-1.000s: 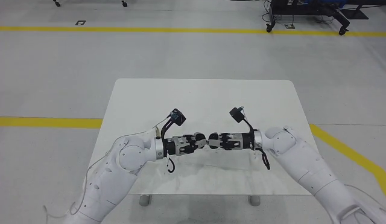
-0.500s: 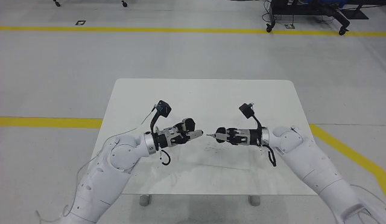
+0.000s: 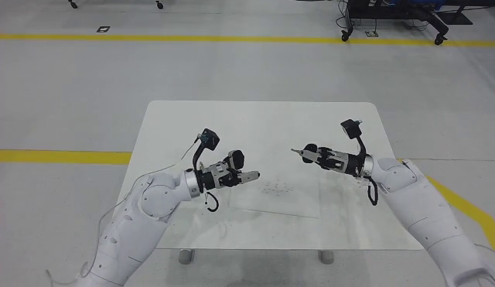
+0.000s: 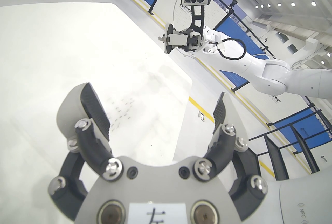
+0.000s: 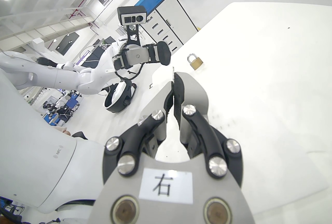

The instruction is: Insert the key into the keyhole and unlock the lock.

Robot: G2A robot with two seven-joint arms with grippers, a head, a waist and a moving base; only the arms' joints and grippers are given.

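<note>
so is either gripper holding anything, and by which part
The right gripper is shut on the key by its head end, blade tip poking out. The left gripper is open, empty.

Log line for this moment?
left gripper open, empty | right gripper shut on key | padlock lying on table, apart from both | key not yet inserted

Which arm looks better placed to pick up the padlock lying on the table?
Left. The left gripper is open, empty and looks nearer the padlock; the right gripper is shut on what looks like the key, farther off.
</note>
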